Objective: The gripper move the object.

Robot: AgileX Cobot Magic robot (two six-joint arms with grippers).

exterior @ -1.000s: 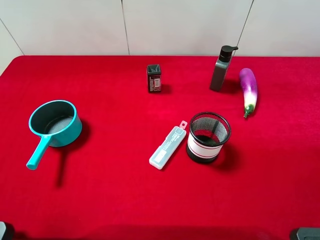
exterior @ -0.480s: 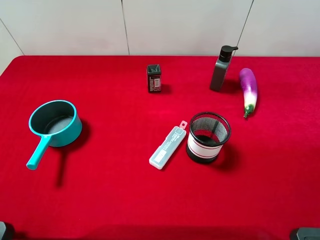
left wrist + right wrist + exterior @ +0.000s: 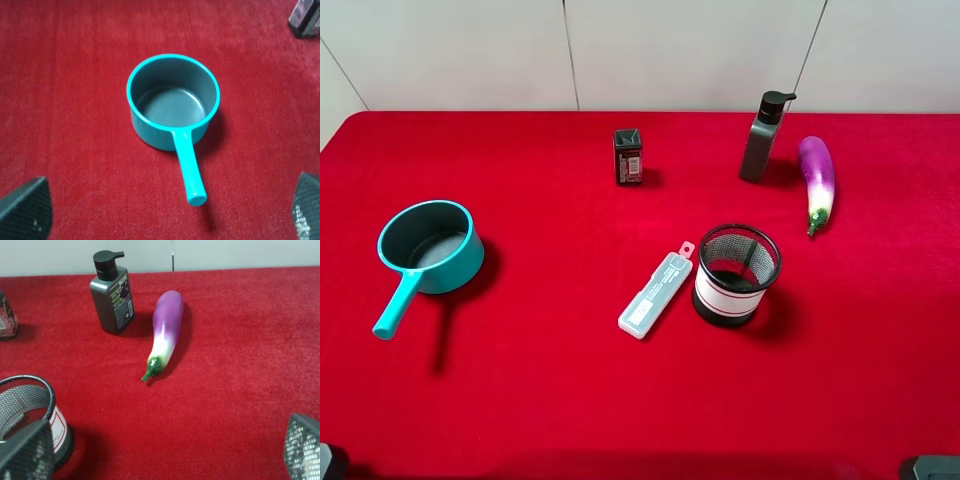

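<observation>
The round black wire-mesh cup (image 3: 737,275) with a white label band and thin red line stands upright on the red cloth, right of the middle. It also shows at the edge of the right wrist view (image 3: 25,405). My right gripper (image 3: 165,452) is open and empty, back from the cup and apart from it; only its two fingertips (image 3: 27,452) show. My left gripper (image 3: 165,215) is open and empty, hovering in front of the teal saucepan, far from the cup. In the exterior high view neither gripper's fingers show.
A teal saucepan (image 3: 428,248) sits at the left, handle toward the front (image 3: 172,102). A clear plastic case (image 3: 657,293) lies just left of the cup. A small black box (image 3: 628,156), a grey pump bottle (image 3: 761,137) and a purple eggplant (image 3: 817,180) stand at the back.
</observation>
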